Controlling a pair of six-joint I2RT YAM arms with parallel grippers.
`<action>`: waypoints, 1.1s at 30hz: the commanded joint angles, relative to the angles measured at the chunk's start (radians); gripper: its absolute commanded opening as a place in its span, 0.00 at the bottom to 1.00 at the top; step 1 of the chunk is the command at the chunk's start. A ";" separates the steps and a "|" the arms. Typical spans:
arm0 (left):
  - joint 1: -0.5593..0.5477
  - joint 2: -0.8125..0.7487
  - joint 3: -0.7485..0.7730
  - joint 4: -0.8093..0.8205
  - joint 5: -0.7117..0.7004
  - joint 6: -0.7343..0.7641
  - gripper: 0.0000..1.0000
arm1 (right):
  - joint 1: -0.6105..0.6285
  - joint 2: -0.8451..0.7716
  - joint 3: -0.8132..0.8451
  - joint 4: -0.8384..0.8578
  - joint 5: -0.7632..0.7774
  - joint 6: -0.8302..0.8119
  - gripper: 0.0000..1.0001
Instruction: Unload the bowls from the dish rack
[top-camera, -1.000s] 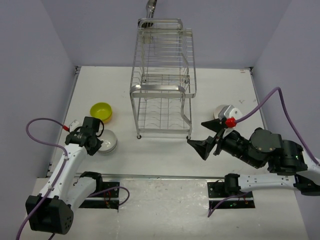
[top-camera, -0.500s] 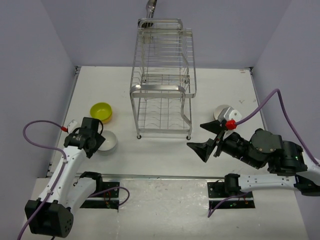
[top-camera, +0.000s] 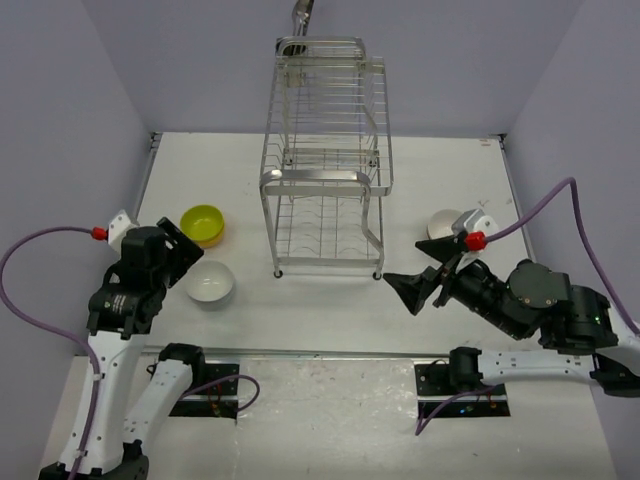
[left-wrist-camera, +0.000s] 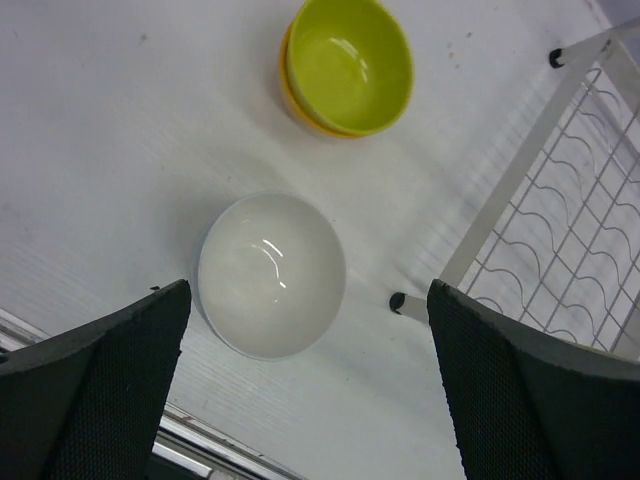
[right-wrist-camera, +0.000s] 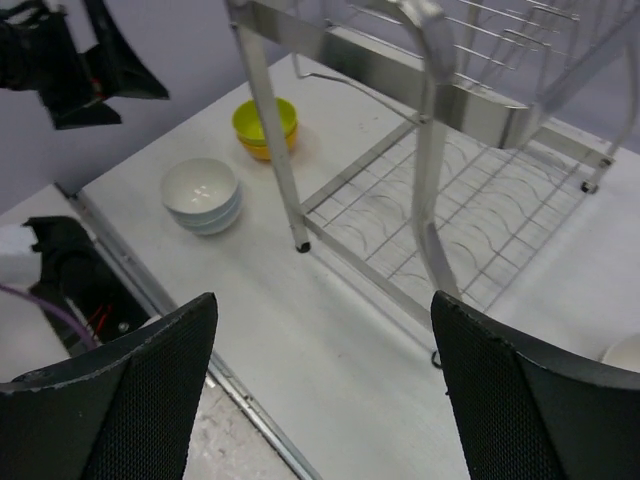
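— Counter, from above?
— White bowl left of dish rack; lime green bowl beyond; second white bowl at right.
— Left wrist?
— Left claw wide, empty, over white bowl; lime green bowl nested in orange bowl.
— Right wrist?
— Right claw wide, empty, facing dish rack.

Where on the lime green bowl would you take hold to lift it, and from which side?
Pinch the rim of the lime green bowl from straight above, one finger inside, one outside. It sits upright, mouth up, nested in the orange-yellow bowl, which hides its lower wall, leaving only the rim free.
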 joint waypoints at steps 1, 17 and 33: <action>0.003 0.028 0.121 0.031 -0.015 0.196 1.00 | -0.098 0.009 -0.013 0.031 0.068 0.055 0.88; 0.004 0.054 0.425 0.186 -0.199 0.546 1.00 | -0.684 -0.108 0.192 -0.370 0.071 0.233 0.99; -0.002 -0.273 0.032 0.370 -0.142 0.624 1.00 | -0.684 -0.364 -0.093 -0.232 0.195 0.178 0.99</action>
